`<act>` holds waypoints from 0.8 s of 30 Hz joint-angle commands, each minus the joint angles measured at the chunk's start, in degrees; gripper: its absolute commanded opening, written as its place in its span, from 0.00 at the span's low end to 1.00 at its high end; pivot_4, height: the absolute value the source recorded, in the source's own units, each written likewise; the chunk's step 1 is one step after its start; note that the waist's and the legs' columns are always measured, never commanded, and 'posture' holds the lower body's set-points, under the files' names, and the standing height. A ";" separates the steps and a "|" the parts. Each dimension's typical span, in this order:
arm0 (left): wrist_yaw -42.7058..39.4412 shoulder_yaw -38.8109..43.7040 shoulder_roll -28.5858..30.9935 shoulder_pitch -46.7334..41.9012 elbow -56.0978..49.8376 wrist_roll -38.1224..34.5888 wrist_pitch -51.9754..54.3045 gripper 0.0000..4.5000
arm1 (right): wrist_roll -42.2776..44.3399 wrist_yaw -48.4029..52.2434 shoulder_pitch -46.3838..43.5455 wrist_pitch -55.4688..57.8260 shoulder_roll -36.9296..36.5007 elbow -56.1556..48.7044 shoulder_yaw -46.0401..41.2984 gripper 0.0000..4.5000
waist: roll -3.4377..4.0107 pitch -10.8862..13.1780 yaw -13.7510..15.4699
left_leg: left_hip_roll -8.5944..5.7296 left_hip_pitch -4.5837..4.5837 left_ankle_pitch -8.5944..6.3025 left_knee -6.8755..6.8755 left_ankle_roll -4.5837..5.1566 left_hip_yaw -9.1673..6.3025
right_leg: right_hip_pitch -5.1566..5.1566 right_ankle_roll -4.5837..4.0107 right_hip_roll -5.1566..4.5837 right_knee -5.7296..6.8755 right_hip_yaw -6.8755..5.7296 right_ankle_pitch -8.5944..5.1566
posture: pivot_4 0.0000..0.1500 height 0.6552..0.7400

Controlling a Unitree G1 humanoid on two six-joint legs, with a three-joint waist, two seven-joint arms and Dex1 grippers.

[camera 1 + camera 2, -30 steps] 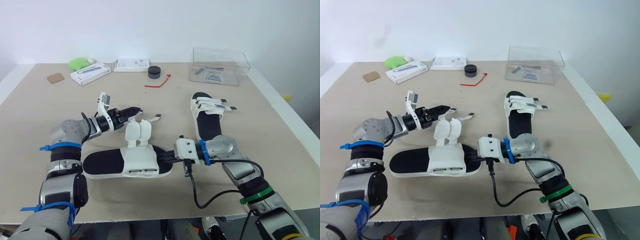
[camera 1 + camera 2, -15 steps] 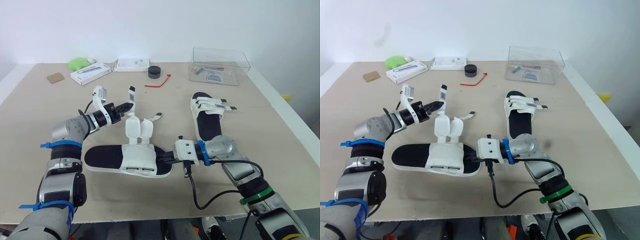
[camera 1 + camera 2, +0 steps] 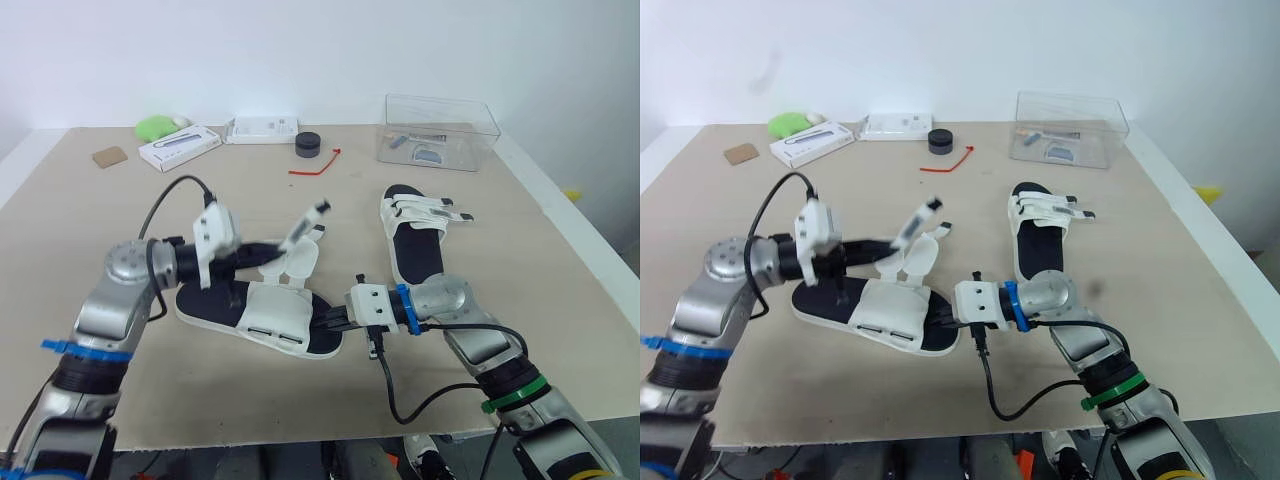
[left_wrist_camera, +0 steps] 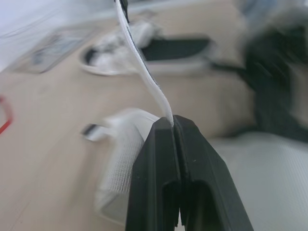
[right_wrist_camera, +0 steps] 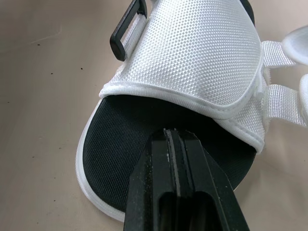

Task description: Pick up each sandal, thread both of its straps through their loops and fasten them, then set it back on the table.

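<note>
The left gripper [image 4: 173, 124] is pressed shut on one strap [image 4: 143, 67] of the near sandal [image 3: 262, 318]. It pinches the strap low down, so the free end stands up and away above the shoe's white upper. The other strap [image 3: 300, 262] lies folded back beside it, unfastened. The right gripper [image 5: 172, 135] has its fingers closed together, tips over the toe end of the black footbed, apparently steadying the shoe; whether they bear on it I cannot tell. The sandal lies on the table [image 3: 560, 300] between the two arms. I judge this to be the threading step for the first strap: next, the strap's tip must be carried over the upper to a black loop [image 5: 127, 29] at its edge and fed through, which calls for fine aim with a limp strap. The far sandal [image 3: 414, 236] lies well apart, its straps seemingly laid across. No brand shows on either shoe, and the printing on the white boxes [image 3: 181, 147] at the back is too small to read.
</note>
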 commanded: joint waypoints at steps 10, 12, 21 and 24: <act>-5.48 1.94 7.99 1.00 7.29 6.15 -40.27 0.01 | -1.80 1.19 0.02 -2.22 -0.66 3.59 1.86 0.00 | -0.01 -0.01 0.02 | 0.06 0.06 -0.04 -0.01 0.09 0.13 | 0.00 0.02 0.03 -0.01 0.08 0.01 | 1.00 1.00; -5.69 1.48 9.08 1.31 8.45 6.27 -43.72 0.01 | -1.82 1.27 0.13 -2.47 -0.79 3.57 1.91 0.00 | -0.01 -0.01 0.01 | 0.07 0.06 -0.05 0.00 0.10 0.15 | -0.01 0.02 0.03 -0.01 0.09 0.01 | 1.00 1.00; -3.53 -0.09 10.56 1.10 8.65 5.95 -45.32 0.14 | -2.09 1.51 0.26 -2.87 -0.88 3.62 2.36 0.00 | -0.02 -0.01 0.03 | 0.08 0.08 -0.05 0.00 0.11 0.20 | 0.00 0.06 0.03 0.00 0.10 0.01 | 1.00 1.00; -3.06 -0.13 11.26 1.35 7.23 4.72 -42.15 0.36 | -2.13 1.57 0.01 -3.02 -0.87 4.01 2.37 0.00 | -0.01 -0.01 0.03 | 0.09 0.07 -0.06 0.00 0.11 0.20 | 0.00 0.06 0.04 -0.01 0.10 0.01 | 1.00 1.00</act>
